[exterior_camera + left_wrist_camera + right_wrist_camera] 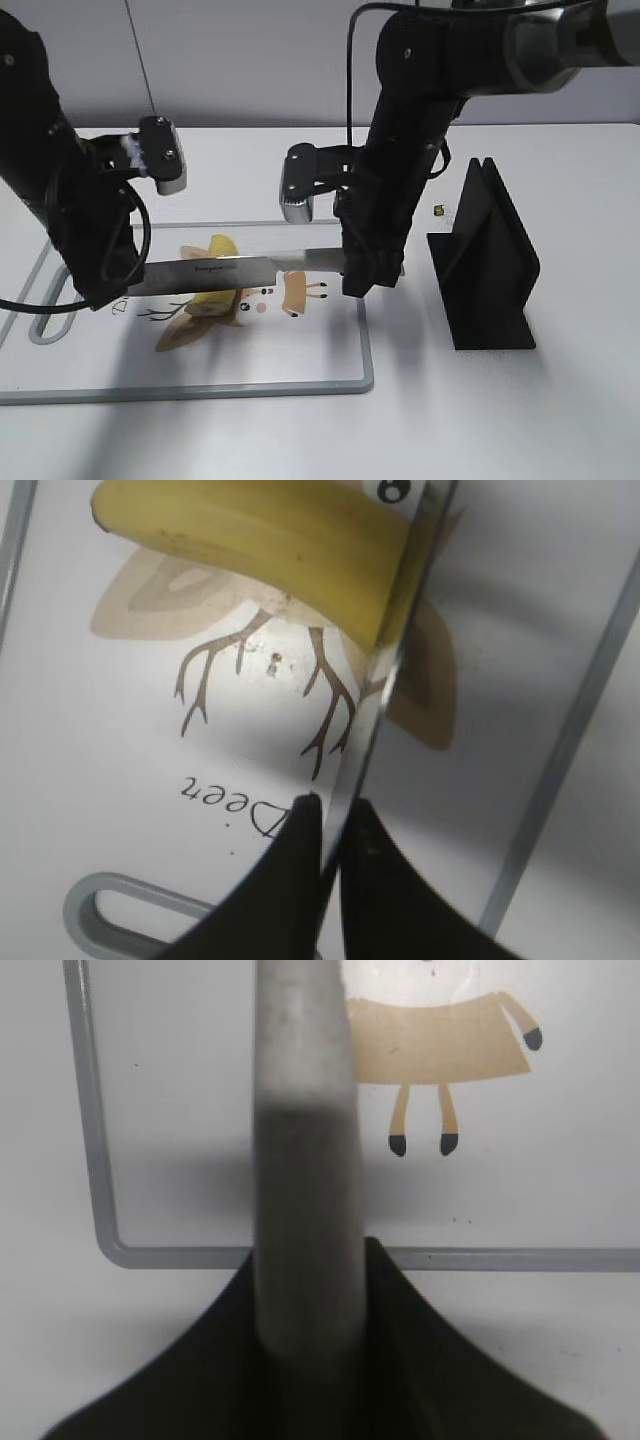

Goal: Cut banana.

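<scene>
My left end effector [112,288] sits at nine o'clock on the white cutting board with a grey rim [366,340], its black fingers [290,880] closed on the tip of the long steel kitchen knife [235,268]. The blade runs level from there toward three o'clock, where my right end effector [365,275] is clamped around the grey knife handle [305,1210].

The short, stubby yellow-peeled banana [213,280] lies on the board near its middle, under the blade and crossing it, over the brown cartoon deer print [290,292]. It is slightly curved, with smooth yellow skin and a few faint dark specks; in my left wrist view the blade meets its near end [300,550].

The blade hides the banana's middle in the exterior view, and my left wrist view shows its far end. Whether the edge has entered the peel I cannot tell. At three o'clock, off the board, a black slotted knife stand [487,262] rests on the white surface [560,420].
</scene>
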Controlling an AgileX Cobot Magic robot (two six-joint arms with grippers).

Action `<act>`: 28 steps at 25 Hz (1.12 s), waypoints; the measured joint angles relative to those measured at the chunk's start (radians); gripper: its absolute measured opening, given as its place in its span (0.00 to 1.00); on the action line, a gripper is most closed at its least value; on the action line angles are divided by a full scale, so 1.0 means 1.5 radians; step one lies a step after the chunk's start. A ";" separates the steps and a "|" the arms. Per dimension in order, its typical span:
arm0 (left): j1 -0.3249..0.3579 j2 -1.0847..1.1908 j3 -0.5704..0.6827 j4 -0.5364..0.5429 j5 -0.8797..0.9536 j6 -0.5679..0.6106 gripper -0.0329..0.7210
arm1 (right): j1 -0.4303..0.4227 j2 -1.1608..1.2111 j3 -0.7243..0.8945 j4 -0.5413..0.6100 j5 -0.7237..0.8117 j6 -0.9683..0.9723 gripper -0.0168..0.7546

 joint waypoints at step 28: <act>0.001 0.012 0.000 0.002 -0.026 0.001 0.07 | 0.000 0.015 0.000 -0.007 -0.028 0.000 0.24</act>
